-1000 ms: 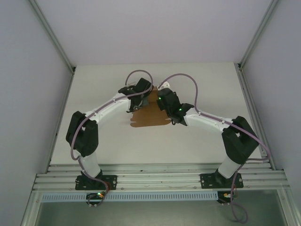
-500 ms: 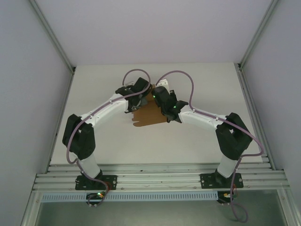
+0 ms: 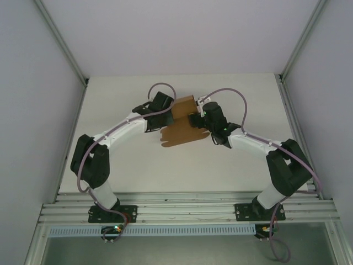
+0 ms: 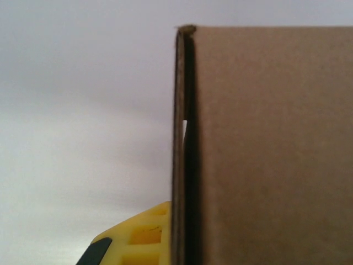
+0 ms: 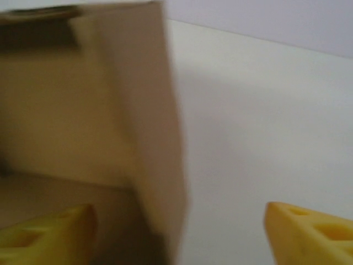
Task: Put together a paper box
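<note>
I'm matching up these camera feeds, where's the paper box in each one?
Top external: paper box mid-table.
Left wrist: paper box across right half, fold edge at centre.
Right wrist: paper box in the left half, blurred.
Shared landmark: white table, top external and right wrist.

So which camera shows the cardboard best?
Top external: most of the cardboard outline, tabs included, is visible. Left wrist gives a close-up of one folded edge and panel; right wrist a blurred raised flap.
</note>
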`<state>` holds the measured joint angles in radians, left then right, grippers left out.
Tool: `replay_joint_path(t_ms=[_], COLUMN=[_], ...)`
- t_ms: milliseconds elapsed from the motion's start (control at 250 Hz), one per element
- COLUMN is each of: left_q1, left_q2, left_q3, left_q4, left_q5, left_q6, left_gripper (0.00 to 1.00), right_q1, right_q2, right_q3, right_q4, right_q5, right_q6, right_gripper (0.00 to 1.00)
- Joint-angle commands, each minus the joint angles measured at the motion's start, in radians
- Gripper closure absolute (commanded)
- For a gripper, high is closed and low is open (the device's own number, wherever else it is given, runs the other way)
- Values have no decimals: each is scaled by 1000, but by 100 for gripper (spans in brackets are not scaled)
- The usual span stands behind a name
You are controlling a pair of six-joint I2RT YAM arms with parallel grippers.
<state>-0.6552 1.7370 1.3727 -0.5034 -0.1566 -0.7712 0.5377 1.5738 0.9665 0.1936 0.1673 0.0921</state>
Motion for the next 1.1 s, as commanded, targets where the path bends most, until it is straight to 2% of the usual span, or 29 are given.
replay_joint_path(t_ms=[0,108,192,256,355,455,559,735,975,1094], left_q1=[-1,0,7,22,62,71,51,13,-73,-99], left_q2=[46,49,40,33,35,46,92,229,438,509], left_q3=[52,51,37,34,43,97,192,386,568,618], left_q4=[0,0,26,27,-39,-212,-407,-625,-728,-745], left_q5=[42,54,107,196,448,502,411,226,-58,-69], left_q6=[72,135,265,419,703,972,1182,1331,1346,1338], left_gripper=[100,100,100,100,100,100,100,100,100,100], right_q1=[10,9,0,-21,-86,-184,-261,-317,-350,-362], right_q2=[-84,-171,-299,-387,-519,-628,-719,-775,-744,-737], right_q3=[-19,-76,-121,-132,-138,-167,-217,-277,-298,-303], right_q4=[90,123,123,49,-126,-271,-356,-418,-456,-461], right_q5=[-250,-235,-200,-143,-27,-11,-24,-55,-93,-106], right_q6=[2,14,37,73,161,233,256,266,259,249], right_gripper=[0,0,0,0,1,1,0,0,0,0])
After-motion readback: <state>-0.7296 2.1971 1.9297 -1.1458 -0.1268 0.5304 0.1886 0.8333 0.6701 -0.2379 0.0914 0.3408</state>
